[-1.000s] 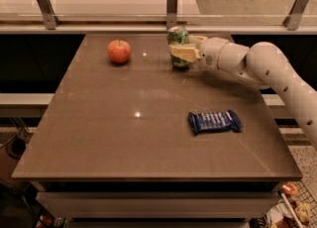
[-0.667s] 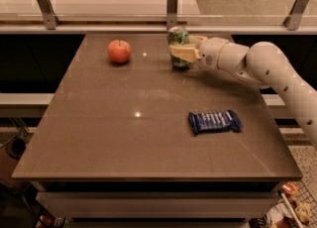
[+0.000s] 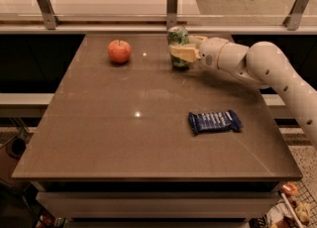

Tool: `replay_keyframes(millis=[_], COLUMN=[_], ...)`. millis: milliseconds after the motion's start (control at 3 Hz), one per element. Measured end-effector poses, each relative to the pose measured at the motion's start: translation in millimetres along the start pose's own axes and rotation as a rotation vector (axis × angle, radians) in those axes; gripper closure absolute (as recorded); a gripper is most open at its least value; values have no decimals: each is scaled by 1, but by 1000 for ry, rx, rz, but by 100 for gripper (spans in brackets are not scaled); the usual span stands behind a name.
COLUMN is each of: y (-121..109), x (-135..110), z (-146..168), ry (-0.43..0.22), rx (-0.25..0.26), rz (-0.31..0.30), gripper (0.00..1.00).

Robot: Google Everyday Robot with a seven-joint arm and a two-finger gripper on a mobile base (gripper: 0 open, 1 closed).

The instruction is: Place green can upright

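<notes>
Here's the desk (image 3: 124, 138), a broad brown slab, smooth and glossy with small spots of light on it. In from the 3 o'clock side comes the arm (image 3: 267, 68), white, with rounded, hard-shelled segments, reaching toward 1 o'clock. At 4 o'clock lies the snack wrapper (image 3: 215, 121), flat, dark blue and crinkly, with pale print. Up at 1 o'clock, by the far edge, the green can (image 3: 177, 36) stands upright, a small metal cylinder mottled green and pale. The claw (image 3: 181, 44) is opening around it, one cream-coloured finger across the near side and the other behind. Over at 11 o'clock sits the apple (image 3: 119, 51), round, red-orange and matte, well apart from the can. Against a second ago, the claw has begun to open, but nothing has moved: arm, claw, can, apple and wrapper all sit where they were.
</notes>
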State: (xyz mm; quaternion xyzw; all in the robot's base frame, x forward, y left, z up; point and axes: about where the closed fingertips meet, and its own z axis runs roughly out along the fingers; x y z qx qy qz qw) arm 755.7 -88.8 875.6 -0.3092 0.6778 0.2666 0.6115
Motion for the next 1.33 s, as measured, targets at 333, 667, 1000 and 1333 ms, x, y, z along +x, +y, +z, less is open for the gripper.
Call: replay_keyframes(millis=[333, 667, 1000, 1333], y=[0, 0, 2, 2], x=[0, 0, 0, 0], z=[0, 0, 2, 2], ry=[0, 0, 0, 0], rx=[0, 0, -5, -5], rz=[0, 0, 0, 0], gripper=[38, 14, 0, 0])
